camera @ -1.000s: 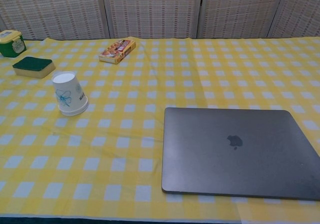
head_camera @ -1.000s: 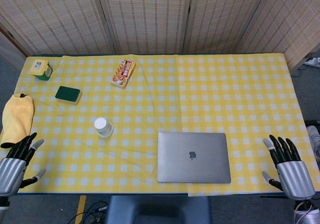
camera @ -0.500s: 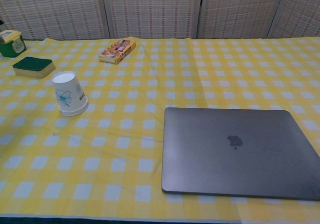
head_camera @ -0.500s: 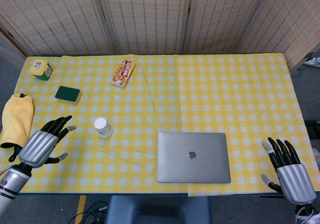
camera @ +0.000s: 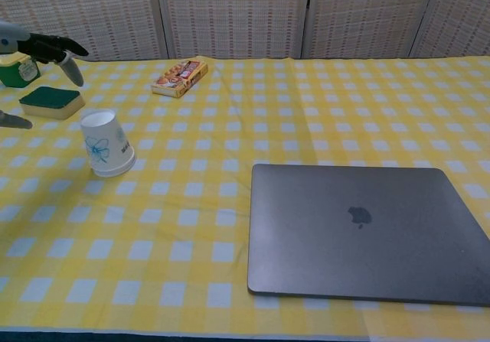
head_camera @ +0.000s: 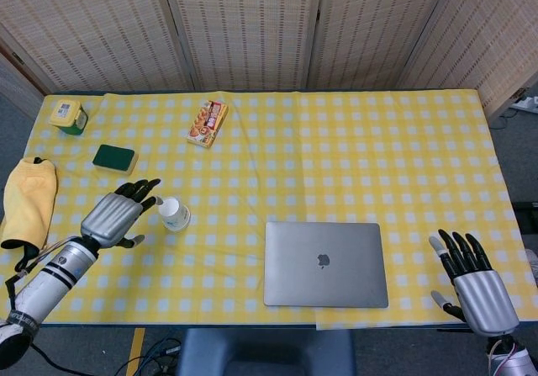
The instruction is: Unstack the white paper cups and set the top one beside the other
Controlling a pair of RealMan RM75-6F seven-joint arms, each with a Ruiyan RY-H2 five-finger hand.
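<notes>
The stacked white paper cups (head_camera: 174,214) stand upside down on the yellow checked tablecloth, left of centre; in the chest view the cup stack (camera: 106,144) shows a blue flower print. My left hand (head_camera: 118,214) hovers just left of the cups, fingers spread and holding nothing; its fingertips (camera: 53,49) enter the chest view at the upper left. My right hand (head_camera: 473,285) is open at the table's front right corner, far from the cups, seen only in the head view.
A closed grey laptop (head_camera: 325,263) lies at the front centre. A green sponge (head_camera: 114,157), a yellow-lidded green container (head_camera: 67,114) and a snack box (head_camera: 208,123) sit at the back left. A yellow cloth (head_camera: 28,200) hangs over the left edge.
My left hand has moved right and forward from the front left edge, coming close beside the cups. The right hand has slipped slightly down. The cups have not moved.
</notes>
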